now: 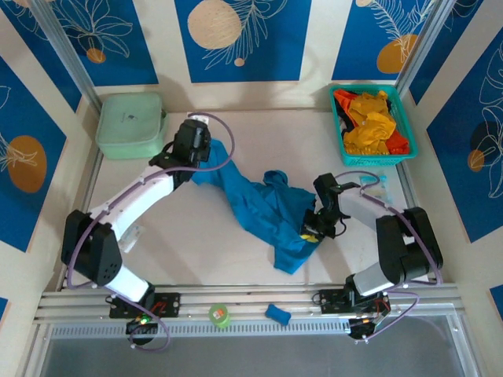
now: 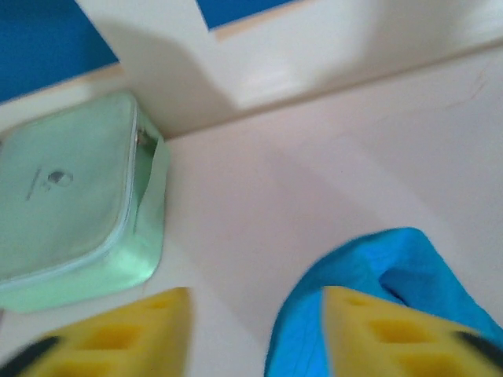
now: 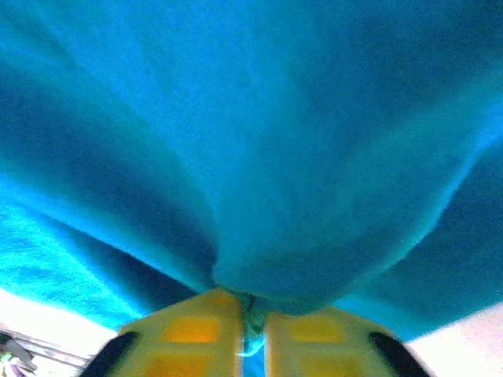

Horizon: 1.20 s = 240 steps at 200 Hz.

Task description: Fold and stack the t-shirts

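Observation:
A medium blue t-shirt (image 1: 263, 206) lies crumpled and stretched diagonally across the table's middle. My left gripper (image 1: 202, 155) hovers at its upper-left end, open. In the left wrist view its yellow fingers (image 2: 369, 334) stand wide apart, with a blue cloth edge (image 2: 393, 263) under the right finger and bare table between them. My right gripper (image 1: 313, 229) is shut on the shirt's lower-right part. In the right wrist view the blue fabric (image 3: 259, 141) bulges over the closed gripper (image 3: 253, 330), a fold pinched between the pads. Yellow-orange and red-orange shirts (image 1: 369, 124) are heaped in the basket.
A teal plastic basket (image 1: 376, 159) stands at the back right. A mint-green square case (image 1: 130, 126) sits at the back left, close to my left gripper (image 2: 255, 330). A green tape roll (image 1: 220, 315) and a small blue object (image 1: 277, 314) rest on the front rail.

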Each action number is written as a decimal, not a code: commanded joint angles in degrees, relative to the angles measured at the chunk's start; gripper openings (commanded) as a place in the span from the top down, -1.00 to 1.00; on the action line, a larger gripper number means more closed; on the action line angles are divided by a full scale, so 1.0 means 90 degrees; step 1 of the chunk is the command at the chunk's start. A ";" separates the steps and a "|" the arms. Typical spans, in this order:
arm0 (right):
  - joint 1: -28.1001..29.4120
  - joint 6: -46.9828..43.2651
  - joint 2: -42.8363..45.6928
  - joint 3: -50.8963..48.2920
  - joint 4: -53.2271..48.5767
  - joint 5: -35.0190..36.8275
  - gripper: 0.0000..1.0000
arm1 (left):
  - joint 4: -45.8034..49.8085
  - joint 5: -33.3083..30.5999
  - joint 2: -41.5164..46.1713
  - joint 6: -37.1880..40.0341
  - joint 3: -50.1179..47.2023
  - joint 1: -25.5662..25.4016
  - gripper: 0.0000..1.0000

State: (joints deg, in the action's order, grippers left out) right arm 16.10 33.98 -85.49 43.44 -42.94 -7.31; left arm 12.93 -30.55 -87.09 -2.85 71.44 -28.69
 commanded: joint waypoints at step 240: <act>-0.1458 -0.0982 -0.1043 0.1311 0.0973 -0.0068 1.00 | 0.2470 0.3523 -0.4828 -0.0783 0.4416 -0.1133 -0.21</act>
State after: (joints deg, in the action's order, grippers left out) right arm 3.01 25.39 -97.91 56.84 -33.80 -4.75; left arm 36.84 1.83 -130.61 -8.73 111.79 -39.13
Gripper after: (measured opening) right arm 0.043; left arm 0.705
